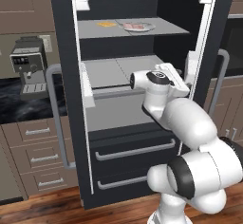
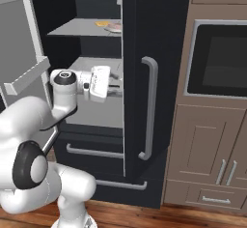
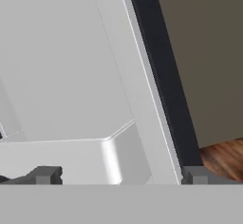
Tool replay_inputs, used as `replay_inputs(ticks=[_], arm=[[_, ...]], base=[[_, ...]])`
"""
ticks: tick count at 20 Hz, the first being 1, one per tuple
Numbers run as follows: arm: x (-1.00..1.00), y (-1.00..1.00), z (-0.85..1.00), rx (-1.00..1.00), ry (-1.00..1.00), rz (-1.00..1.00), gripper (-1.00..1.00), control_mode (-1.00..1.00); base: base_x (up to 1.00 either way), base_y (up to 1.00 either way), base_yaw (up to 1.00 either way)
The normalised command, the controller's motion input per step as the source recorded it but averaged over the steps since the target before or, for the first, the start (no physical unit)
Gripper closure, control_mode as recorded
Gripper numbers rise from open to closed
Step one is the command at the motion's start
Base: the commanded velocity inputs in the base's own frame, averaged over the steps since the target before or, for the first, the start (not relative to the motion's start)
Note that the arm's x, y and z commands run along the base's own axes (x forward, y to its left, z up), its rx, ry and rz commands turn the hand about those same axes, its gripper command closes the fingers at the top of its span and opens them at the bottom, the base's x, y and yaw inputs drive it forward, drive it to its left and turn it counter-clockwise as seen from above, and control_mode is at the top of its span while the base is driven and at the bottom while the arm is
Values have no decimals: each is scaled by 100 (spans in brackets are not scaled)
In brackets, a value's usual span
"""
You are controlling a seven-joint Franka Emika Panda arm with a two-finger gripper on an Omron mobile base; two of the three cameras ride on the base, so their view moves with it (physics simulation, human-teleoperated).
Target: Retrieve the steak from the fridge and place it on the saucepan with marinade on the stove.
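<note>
The fridge [image 1: 142, 99] stands open in the middle of the left base view, and the steak [image 1: 136, 26] lies on a pale plate [image 1: 148, 27] on the top shelf, near the upper centre of that frame. A flat orange-yellow item [image 1: 107, 24] sits just beside it to the left. In the right base view the steak [image 2: 116, 27] peeks out at the upper centre, partly hidden by the right-hand door [image 2: 154, 77].

The gripper [image 3: 121, 174] hangs lower down, level with the middle shelf [image 1: 118, 71], with its jaws spread wide and nothing between them. In the hand view its tips point toward a grey inner wall and the door edge; how close they are is hard to judge.

The main risk appears to be the climb to the upper shelf. Raising the hand too close to the shelf lip or the door bins could knock it against them. A careless reach might also catch the plate rim or take the orange-yellow item instead of the meat.
</note>
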Motion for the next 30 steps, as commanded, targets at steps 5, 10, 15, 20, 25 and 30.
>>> replay_inputs(ticks=[5, 10, 15, 20, 25, 30], arm=[[0, -21, 0, 0, 0, 0, -100, -100], [0, -20, -1, 0, 2, 0, -100, -100], [0, -19, 0, 0, 3, 0, -100, -100], [0, -27, 0, 0, 3, 0, -100, -100], [0, -35, 0, 0, 2, 0, -100, -100], [0, -37, 0, 0, 2, 0, -100, -100]], base=[[0, 0, 0], [0, 0, 0], [0, 0, 0], [0, 0, 0], [0, 0, 0], [0, 0, 0]])
